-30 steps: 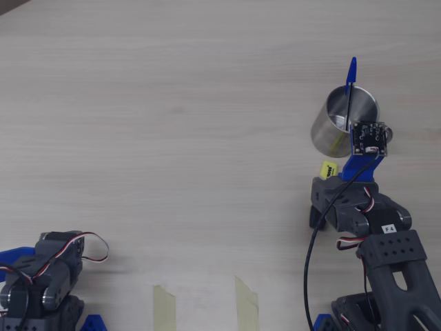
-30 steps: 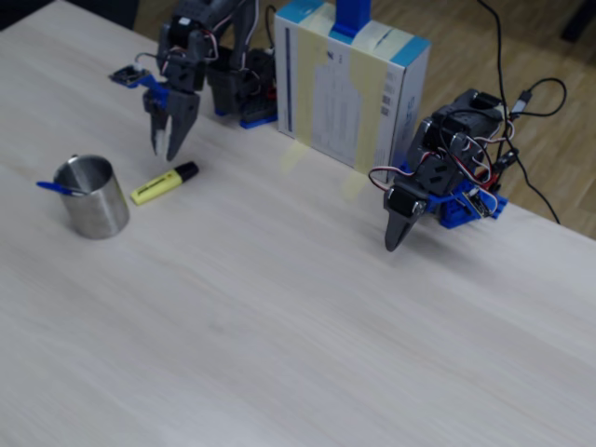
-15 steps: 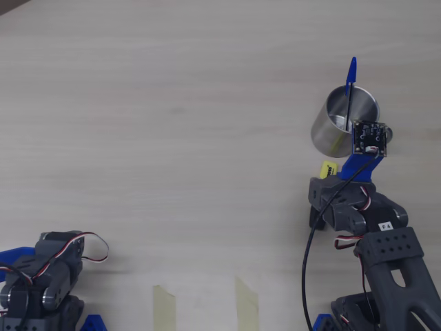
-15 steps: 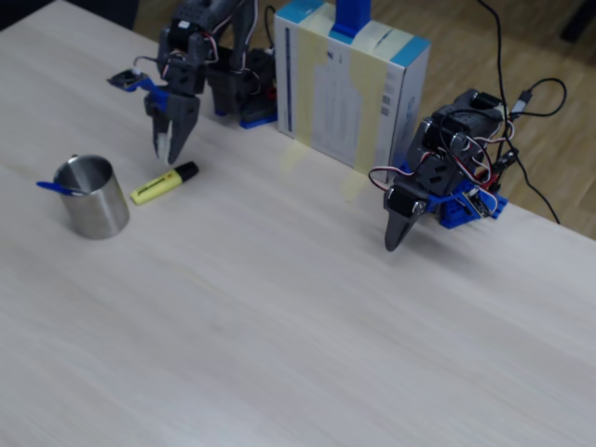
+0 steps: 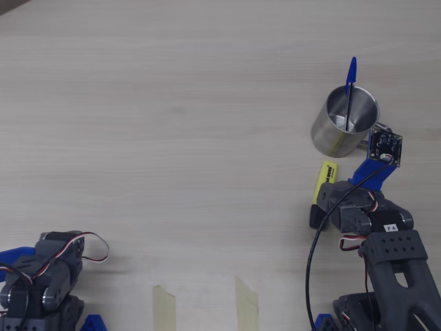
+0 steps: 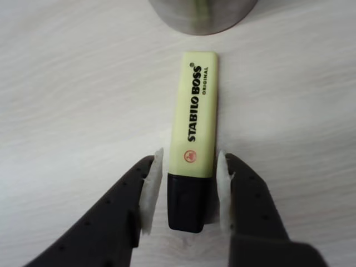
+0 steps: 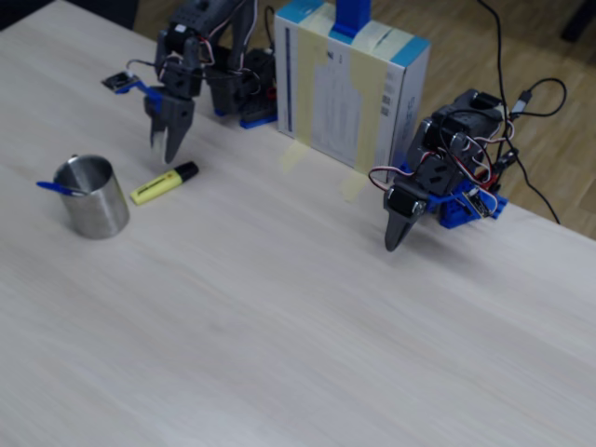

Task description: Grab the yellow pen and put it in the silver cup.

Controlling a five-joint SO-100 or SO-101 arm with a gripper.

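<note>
The yellow pen lies flat on the table, its black cap pointing toward my wrist camera. My gripper is open, with one white pad on each side of the cap end and small gaps showing. The fixed view shows the gripper hovering just above the pen. The silver cup stands upright beyond the pen's far end, its base visible in the wrist view. From overhead, the pen sits below the cup, partly under my arm.
A thin blue-capped ballpoint pen stands in the cup, leaning over its rim. A taped cardboard box stands at the back. A second, idle arm rests to the right of the box in the fixed view.
My wrist has swung right in the overhead view, uncovering more of the yellow pen. The gripper has shifted slightly over the pen's cap end. Pen and cup have not moved.
</note>
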